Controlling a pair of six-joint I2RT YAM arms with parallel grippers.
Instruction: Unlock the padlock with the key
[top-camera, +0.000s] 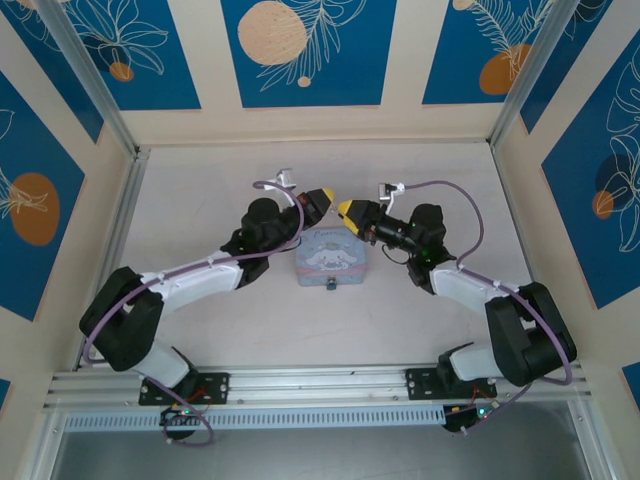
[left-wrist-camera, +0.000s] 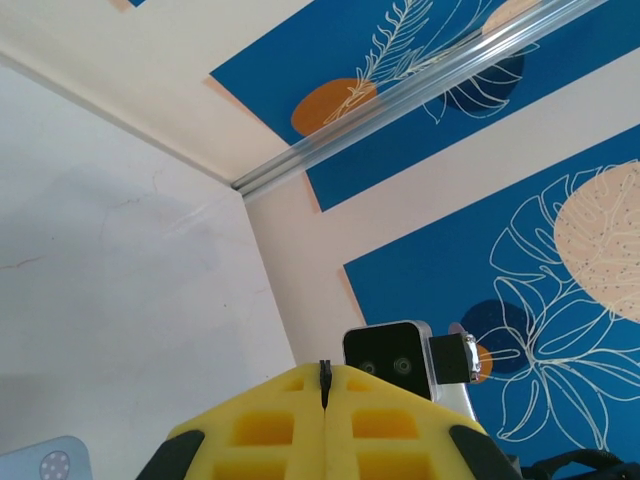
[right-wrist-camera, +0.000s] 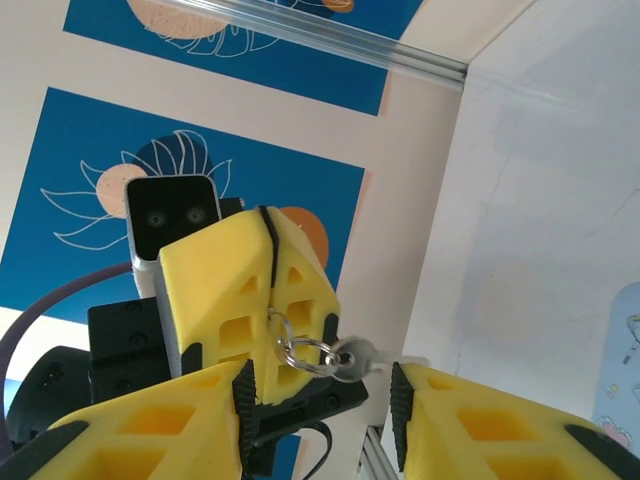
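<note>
key (right-wrist-camera: 357, 358) at left gripper (left-wrist-camera: 323, 372); tin (top-camera: 322, 262) lettering illegible

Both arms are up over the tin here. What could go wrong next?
1. The small silvery metal key hangs loose from a thin metal ring pinched in the shut left pincer; it may swing, so the open right pincer could close on it askew or miss.
2. Both pincers sit nearly tip to tip above the pastel-blue rectangular tin; a small overshoot could knock them together and drop the key.
</note>
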